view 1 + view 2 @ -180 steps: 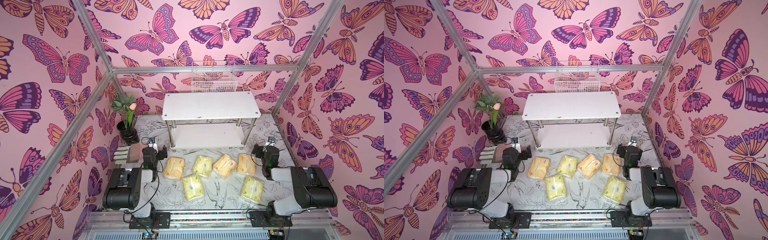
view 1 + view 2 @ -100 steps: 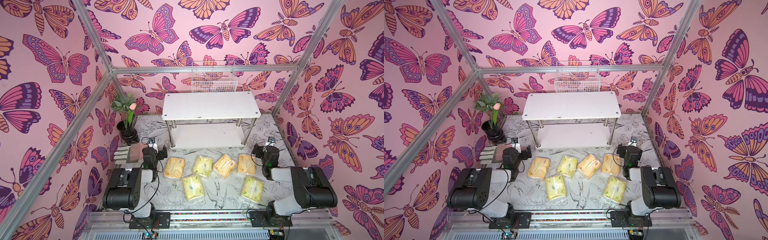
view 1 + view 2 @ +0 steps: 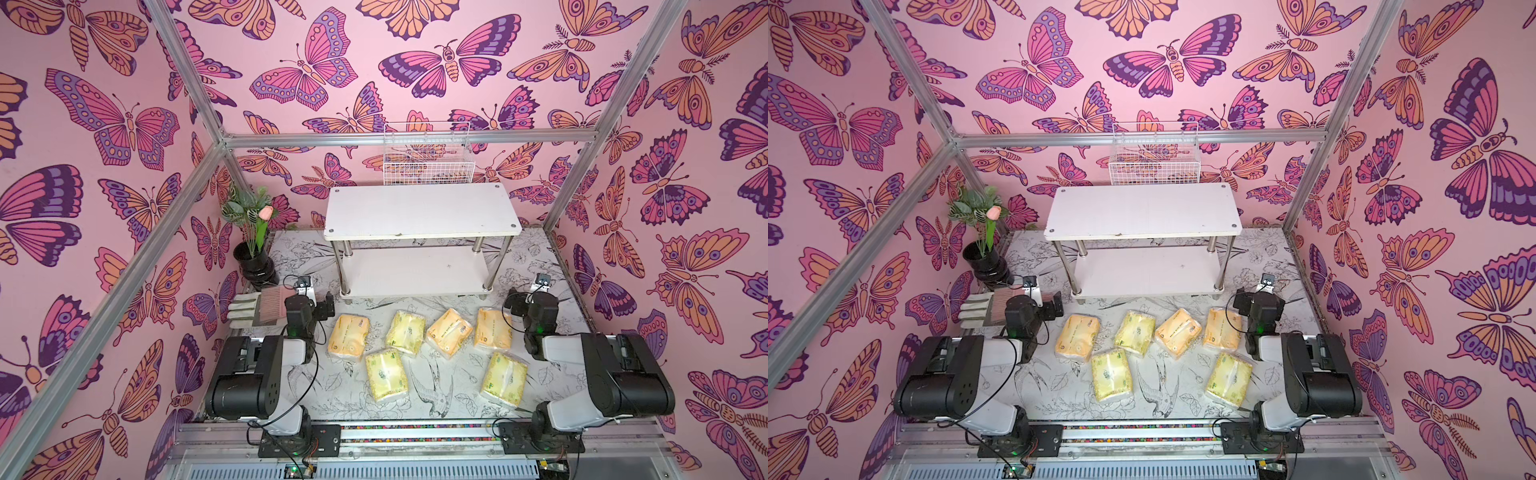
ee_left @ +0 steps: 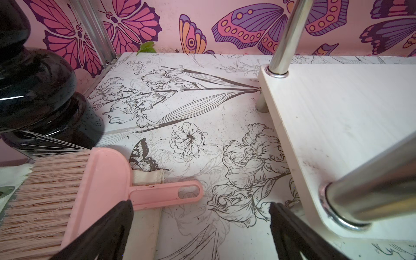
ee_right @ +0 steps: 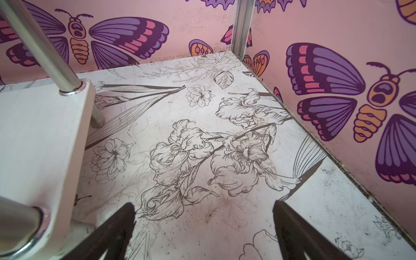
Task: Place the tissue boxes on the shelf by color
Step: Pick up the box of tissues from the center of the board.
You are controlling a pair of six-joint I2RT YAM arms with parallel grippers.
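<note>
Three orange tissue packs (image 3: pixel 348 341) and three pale yellow packs (image 3: pixel 385 375) lie flat on the bench (image 3: pixel 332 386) before the white shelf (image 3: pixel 422 212).

You have the shelf (image 3: pixel 422 212) standing mid-table (image 3: pixel 340 386) toward the back edge, with the wire basket (image 3: pixel 428 160) behind it. Before the shelf, four tissue packs (image 3: pixel 405 332) lie in a row. Nearer the front edge lie the left pack (image 3: pixel 385 374) and the right pack (image 3: pixel 503 378). The vase (image 3: pixel 254 266) stands in the back left corner. Just before it, by the left edge, the brush (image 3: pixel 270 305) lies on the glove (image 3: pixel 243 309).
</note>
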